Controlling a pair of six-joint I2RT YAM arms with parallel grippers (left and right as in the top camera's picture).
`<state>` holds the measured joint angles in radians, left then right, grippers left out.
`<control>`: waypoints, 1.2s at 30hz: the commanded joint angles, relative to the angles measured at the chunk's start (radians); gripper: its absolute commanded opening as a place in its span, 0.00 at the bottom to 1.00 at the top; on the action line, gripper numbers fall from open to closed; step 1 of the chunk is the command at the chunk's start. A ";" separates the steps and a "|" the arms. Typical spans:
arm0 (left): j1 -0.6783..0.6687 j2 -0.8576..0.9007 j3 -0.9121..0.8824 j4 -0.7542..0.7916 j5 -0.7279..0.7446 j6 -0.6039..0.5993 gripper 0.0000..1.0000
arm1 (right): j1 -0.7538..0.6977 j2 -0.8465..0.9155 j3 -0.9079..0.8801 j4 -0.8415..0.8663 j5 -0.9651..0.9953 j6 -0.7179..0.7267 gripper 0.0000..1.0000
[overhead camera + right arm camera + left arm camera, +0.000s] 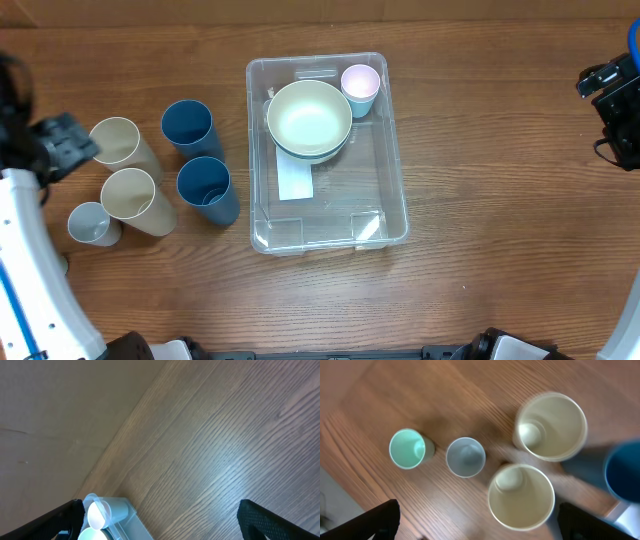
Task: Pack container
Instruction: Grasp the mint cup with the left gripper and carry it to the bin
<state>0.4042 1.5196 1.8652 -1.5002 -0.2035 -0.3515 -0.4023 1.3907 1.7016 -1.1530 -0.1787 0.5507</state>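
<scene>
The clear container (400,185) stands at the table's middle with a white label (294,183) on its bottom. Inside it are stacked bowls (309,120) and a pink cup (360,88). My left gripper (480,525) is open and empty, high above the cups at the left: two beige cups (550,425) (521,496), a grey cup (465,457), a mint cup (407,449) and a blue cup (622,471). My right gripper (165,525) is open and empty at the far right (610,85), away from the container's corner (125,510).
In the overhead view two blue cups (188,126) (206,187), two beige cups (120,142) (135,197) and a small grey cup (92,224) stand left of the container. The mint cup is hidden there under my left arm (30,250).
</scene>
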 commanded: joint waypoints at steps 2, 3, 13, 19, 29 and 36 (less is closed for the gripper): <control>0.298 0.019 -0.006 0.023 0.186 -0.085 0.98 | 0.002 -0.003 0.006 0.005 0.001 0.004 1.00; 0.364 0.043 -0.041 0.040 0.185 -0.131 0.98 | 0.002 -0.003 0.006 0.005 0.001 0.004 1.00; 0.616 0.260 -0.328 0.231 0.160 -0.157 0.81 | 0.002 -0.003 0.006 0.005 0.001 0.003 1.00; 0.618 0.298 -0.535 0.442 0.148 -0.142 0.60 | 0.002 -0.003 0.006 0.005 0.001 0.004 1.00; 0.616 0.298 -0.376 0.399 0.304 -0.037 0.04 | 0.002 -0.003 0.006 0.005 0.001 0.003 1.00; 0.493 0.246 0.255 -0.027 0.747 0.101 0.04 | 0.002 -0.003 0.006 0.005 0.001 0.003 1.00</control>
<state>0.9985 1.8305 1.9381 -1.4666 0.3031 -0.3687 -0.4023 1.3907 1.7016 -1.1522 -0.1791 0.5503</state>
